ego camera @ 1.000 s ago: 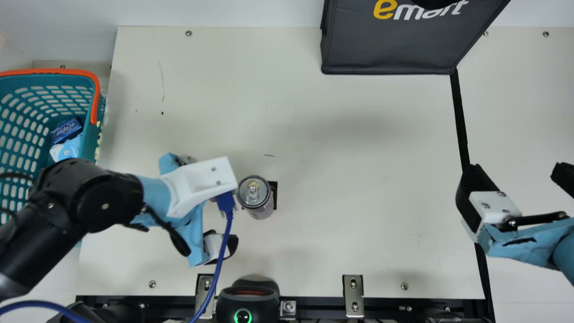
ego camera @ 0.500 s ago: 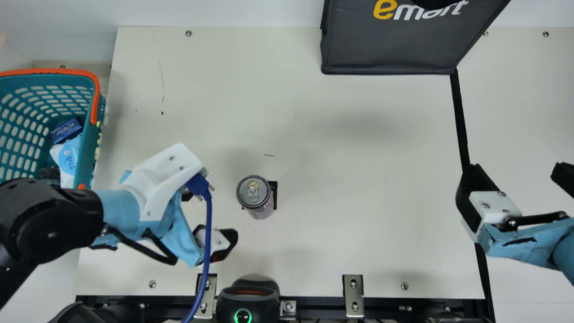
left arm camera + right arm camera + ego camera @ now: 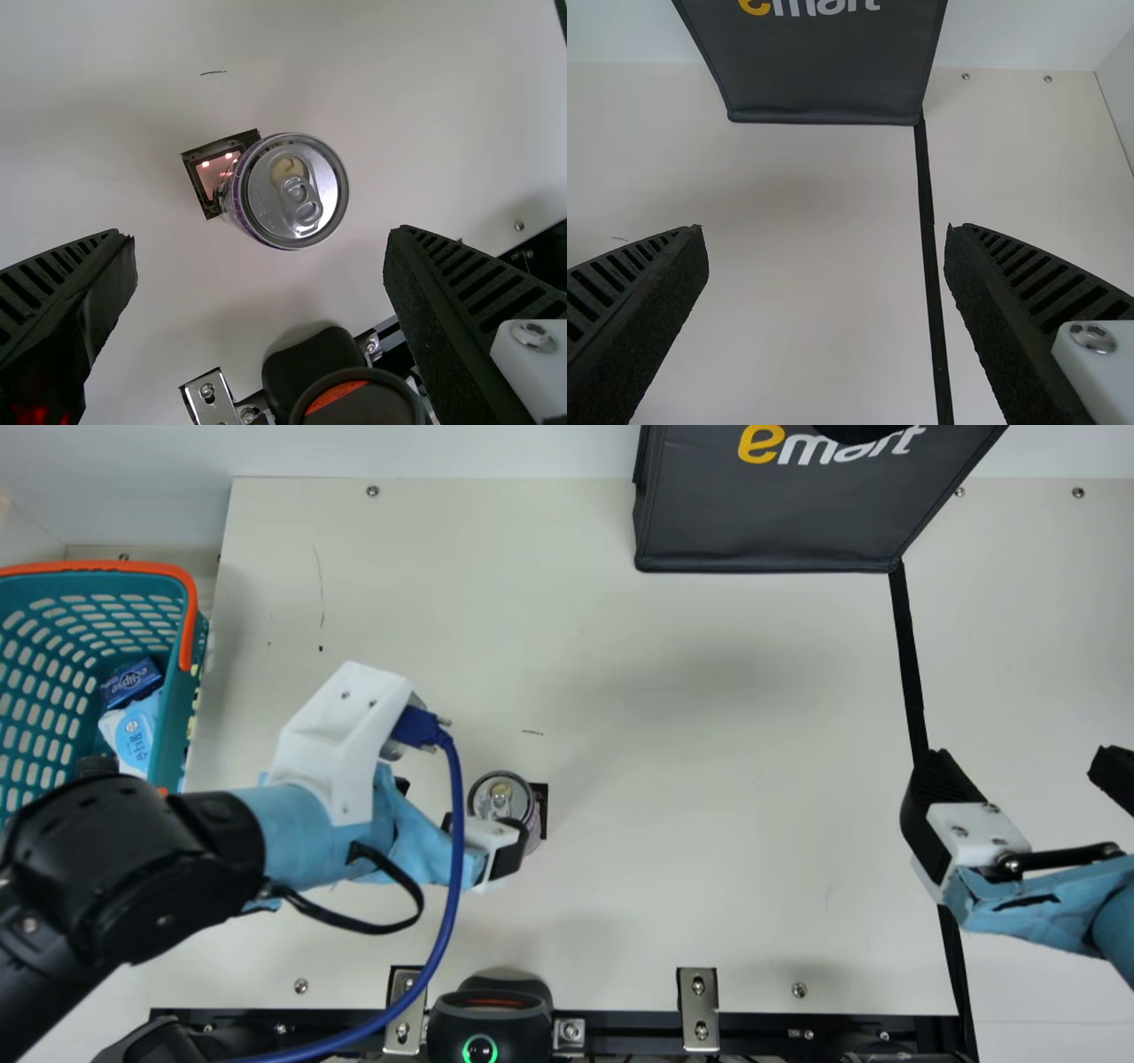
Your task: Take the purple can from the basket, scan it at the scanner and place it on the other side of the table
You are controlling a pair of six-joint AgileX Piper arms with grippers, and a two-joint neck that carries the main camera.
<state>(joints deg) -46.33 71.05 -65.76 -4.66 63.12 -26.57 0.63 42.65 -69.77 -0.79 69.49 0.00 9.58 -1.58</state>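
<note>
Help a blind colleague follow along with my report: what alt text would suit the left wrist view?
Purple can standing upright on a cream table, framed by the open left gripper but not gripped. It partly covers a small dark square; the black scanner is at the bottom edge.

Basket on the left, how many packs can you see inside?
2: a dark blue pack, and a white and light-blue pack beside it. The left arm covers part of the basket, so others may be hidden.

teal basket, orange handle, silver-topped can
</note>
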